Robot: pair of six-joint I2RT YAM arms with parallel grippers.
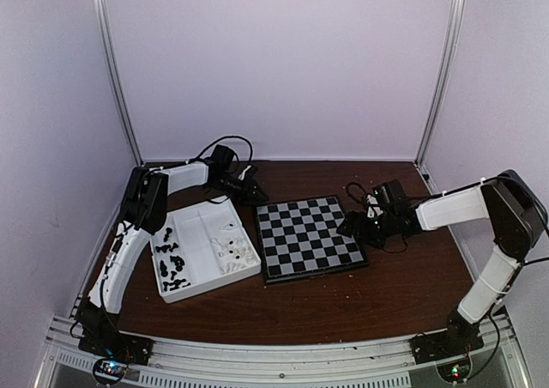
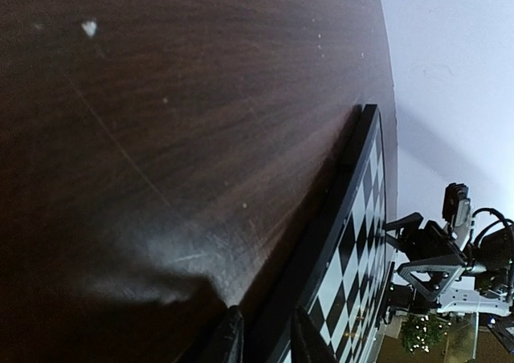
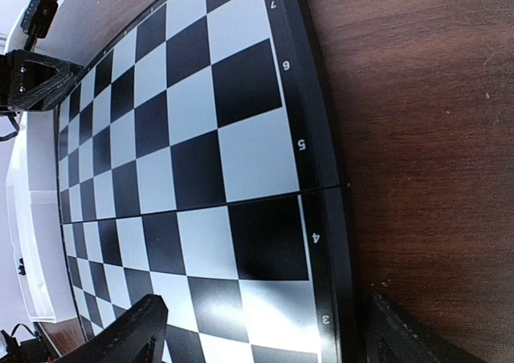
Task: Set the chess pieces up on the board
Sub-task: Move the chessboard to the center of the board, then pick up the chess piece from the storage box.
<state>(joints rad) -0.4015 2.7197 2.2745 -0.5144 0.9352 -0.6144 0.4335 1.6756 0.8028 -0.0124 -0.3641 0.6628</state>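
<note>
Board (image 1: 309, 236): black and pale-grey checks, thin black rim.
Chess pieces (image 1: 174, 265): black and cream, in tray (image 1: 199, 238) at 9 o'clock.
Left gripper (image 1: 255, 192): narrow gap; cannot tell if holding.
Right gripper (image 3: 265, 339): spread wide.

White compartment tray (image 1: 202, 242) on dark brown wooden table (image 1: 377, 298), pale lilac walls (image 1: 283, 62), metal corner posts (image 1: 116, 70).

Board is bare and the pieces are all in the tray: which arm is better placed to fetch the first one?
Left. The tray holding the chess pieces lies left of the board, beside the left gripper at the board's far-left corner. The right gripper, jaws open, is at the board's right edge, farther away.
</note>
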